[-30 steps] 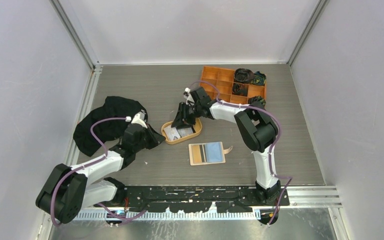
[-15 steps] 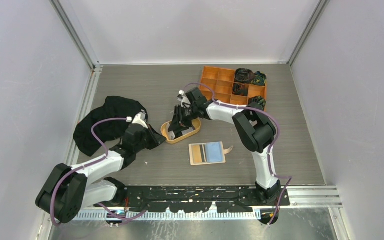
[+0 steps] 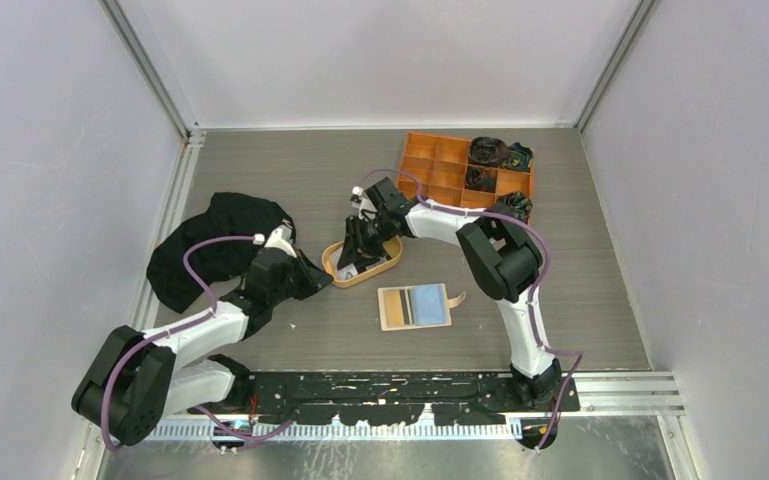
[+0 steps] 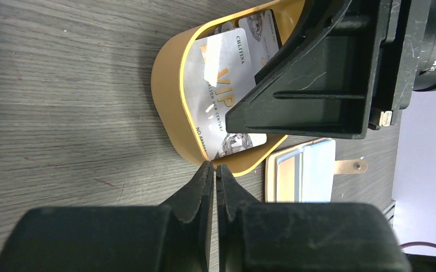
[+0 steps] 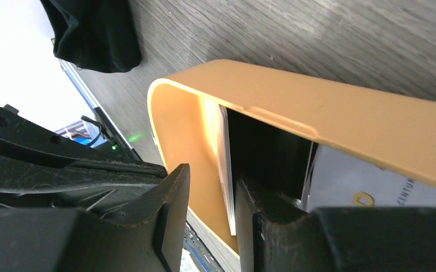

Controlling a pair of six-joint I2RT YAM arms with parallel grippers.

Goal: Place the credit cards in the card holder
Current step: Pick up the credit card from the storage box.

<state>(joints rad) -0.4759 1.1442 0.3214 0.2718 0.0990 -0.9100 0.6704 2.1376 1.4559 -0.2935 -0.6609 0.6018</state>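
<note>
The open beige card holder [image 3: 390, 306] lies flat on the table with a blue card [image 3: 426, 300] in it; it also shows in the left wrist view [image 4: 283, 175]. A light grey-white credit card [image 4: 221, 85] printed "VIP" lies in the oval orange-tan tray [image 3: 392, 262]. My right gripper [image 3: 353, 258] reaches down into that tray. Its jaws [image 5: 212, 175] are open, and a pale card [image 5: 227, 170] stands on edge against one finger. My left gripper [image 4: 214, 167] is shut, its tips touching the tray's [image 4: 170, 85] near rim.
A black cloth [image 3: 210, 240] lies at the left beside my left arm. An orange compartment box [image 3: 440, 170] with dark items stands at the back right. Grey walls close in the table on three sides.
My right gripper has moved slightly toward the near side of the table and a little deeper into the tray. The left arm has stayed put.
</note>
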